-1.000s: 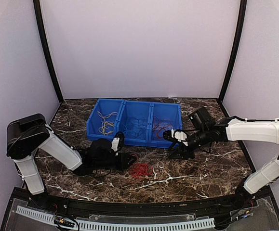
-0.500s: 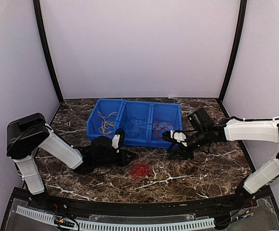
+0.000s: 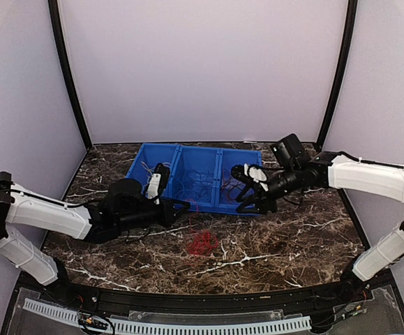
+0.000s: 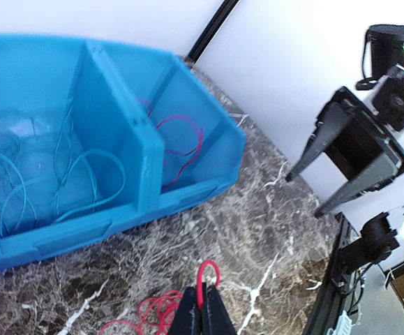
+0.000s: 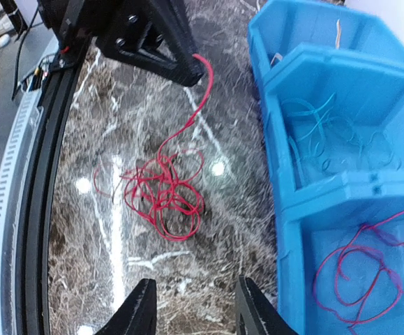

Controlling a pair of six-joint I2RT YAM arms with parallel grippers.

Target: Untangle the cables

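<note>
You are well into the sort but not through it. The blue three-part bin (image 3: 222, 206) already holds loose blue cables (image 5: 320, 132) in its middle compartment and a few red cables (image 5: 355, 272) in the right-hand end one. A knotted clump of red cables (image 3: 202, 243) lies on the desk (image 3: 292, 244) just in front of the bin. Your left claw (image 3: 185, 205) is pinched together on one red strand (image 5: 203, 87) rising out of that clump, which looks like the piece being teased free. Your right claw (image 3: 247, 199) hangs with fingers apart, holding nothing, by the front of the red compartment. The clump's other loops look yet to be separated.
</note>
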